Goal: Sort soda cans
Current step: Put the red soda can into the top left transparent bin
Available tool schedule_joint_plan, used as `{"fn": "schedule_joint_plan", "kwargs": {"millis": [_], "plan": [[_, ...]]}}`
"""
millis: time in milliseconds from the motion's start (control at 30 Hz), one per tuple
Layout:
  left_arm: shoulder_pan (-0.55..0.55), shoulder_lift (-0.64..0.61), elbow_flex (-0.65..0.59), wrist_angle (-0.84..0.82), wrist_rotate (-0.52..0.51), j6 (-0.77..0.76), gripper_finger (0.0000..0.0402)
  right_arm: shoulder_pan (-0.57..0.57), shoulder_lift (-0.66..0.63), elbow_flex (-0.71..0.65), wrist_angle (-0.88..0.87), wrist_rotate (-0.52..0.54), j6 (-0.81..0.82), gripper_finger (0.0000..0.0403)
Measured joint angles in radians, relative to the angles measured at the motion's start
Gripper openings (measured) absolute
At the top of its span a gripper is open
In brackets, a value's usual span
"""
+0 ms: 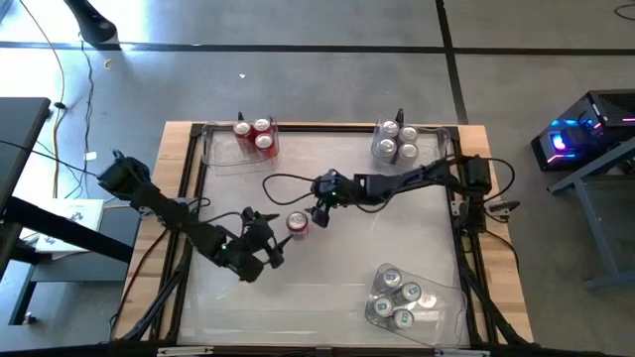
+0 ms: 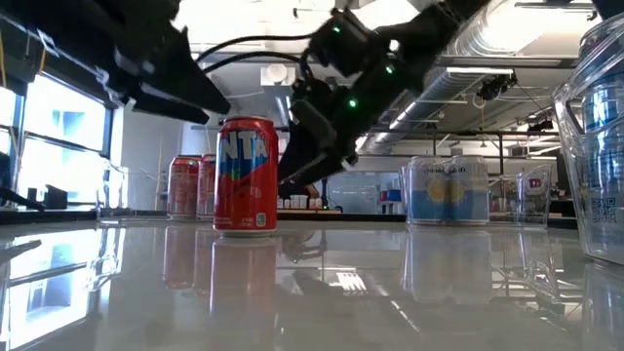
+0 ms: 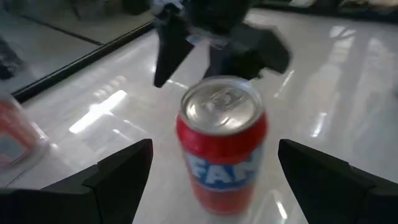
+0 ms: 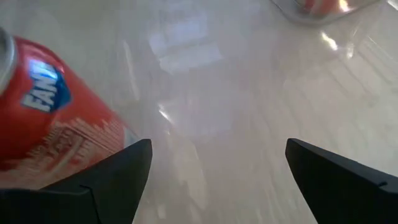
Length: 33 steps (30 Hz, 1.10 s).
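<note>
One red soda can (image 1: 298, 223) stands upright on its base on the glossy table top (image 1: 347, 268), near the middle; it also shows in the low view as the red can (image 2: 246, 175). My left gripper (image 1: 272, 244) is open just to the can's near left, its fingers spread wider than the can (image 3: 221, 140) and short of it. My right gripper (image 1: 319, 212) is open on the can's far right side. In the right wrist view the can (image 4: 43, 106) stands off to one side, outside the fingers (image 4: 118, 174).
Three clear bins stand on the table. The far left bin (image 1: 220, 149) holds three red cans (image 1: 255, 134), the far right bin (image 1: 434, 141) holds silver cans (image 1: 395, 142), and the near right bin (image 1: 442, 288) holds several cans (image 1: 397, 297). A wooden rim (image 1: 179, 228) frames the table.
</note>
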Motion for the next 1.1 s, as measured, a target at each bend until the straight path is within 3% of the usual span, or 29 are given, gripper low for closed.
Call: {"fn": "schedule_joint_plan", "kwargs": {"millis": [100, 333, 600, 700, 800, 933, 1033, 1100], "plan": [[0.016, 0.031, 0.000, -0.004, -0.017, 0.004, 0.0340, 0.000, -0.001, -0.058, 0.097, -0.020, 0.026, 0.0364], [0.032, 0.009, 0.000, -0.125, -0.030, -0.026, 0.0340, 0.052, -0.006, -0.061, 0.052, -0.039, 0.026, 0.0364], [0.010, -0.063, 0.000, -0.427, -0.071, -0.262, 0.0339, 0.150, -0.013, -0.061, 0.011, -0.049, 0.023, 0.0364], [-0.010, -0.090, 0.000, -0.480, -0.089, -0.325, 0.0339, 0.179, -0.025, -0.061, 0.011, 0.017, -0.003, 0.0364], [-0.035, -0.092, 0.000, -0.385, -0.064, -0.202, 0.0339, 0.176, -0.026, -0.061, 0.011, 0.110, -0.046, 0.0364], [-0.038, -0.050, 0.000, -0.165, 0.060, 0.034, 0.0339, 0.112, -0.024, -0.061, 0.010, 0.153, -0.032, 0.0363], [-0.021, 0.001, 0.001, -0.055, 0.059, 0.096, 0.0339, 0.074, -0.022, -0.061, 0.012, 0.269, 0.035, 0.0353], [-0.001, 0.042, 0.001, -0.017, 0.049, 0.100, 0.0339, 0.056, -0.022, -0.061, 0.042, 0.264, 0.051, 0.0339]]}}
